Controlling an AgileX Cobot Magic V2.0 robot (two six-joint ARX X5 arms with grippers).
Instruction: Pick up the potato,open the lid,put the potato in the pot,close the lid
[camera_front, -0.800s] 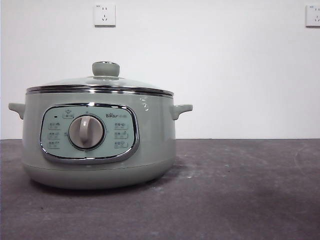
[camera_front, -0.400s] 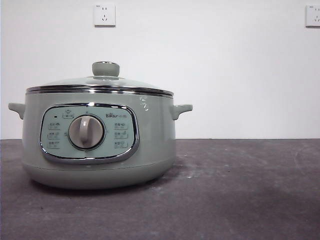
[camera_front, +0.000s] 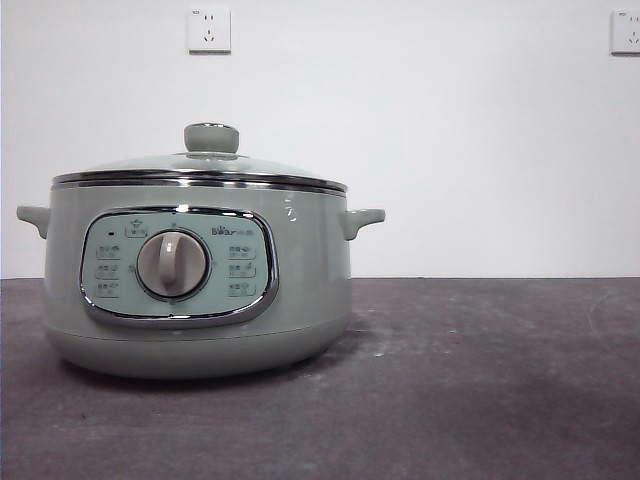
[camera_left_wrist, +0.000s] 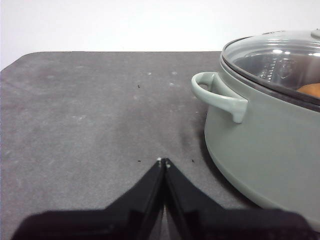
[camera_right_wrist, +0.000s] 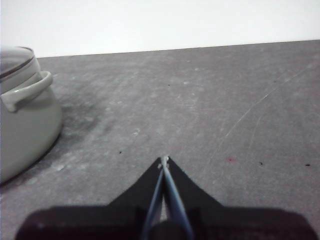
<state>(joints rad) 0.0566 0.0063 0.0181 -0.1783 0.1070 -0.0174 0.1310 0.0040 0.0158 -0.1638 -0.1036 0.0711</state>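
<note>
The sage-green pot (camera_front: 190, 275) stands on the dark table at the left of the front view, its grey dial facing me. The glass lid (camera_front: 200, 165) with its green knob (camera_front: 211, 137) sits closed on the pot. Through the lid in the left wrist view (camera_left_wrist: 280, 57) a bit of the orange-brown potato (camera_left_wrist: 310, 90) shows inside the pot (camera_left_wrist: 265, 135). My left gripper (camera_left_wrist: 163, 161) is shut and empty, low over the table beside the pot's side handle (camera_left_wrist: 220, 95). My right gripper (camera_right_wrist: 164, 159) is shut and empty, off the pot's other side (camera_right_wrist: 25, 115). Neither arm shows in the front view.
The dark grey table (camera_front: 480, 380) stretches to the right of the pot. A white wall stands behind it with two sockets (camera_front: 209, 29) high up. The table's rounded far corner shows in the left wrist view (camera_left_wrist: 30, 57).
</note>
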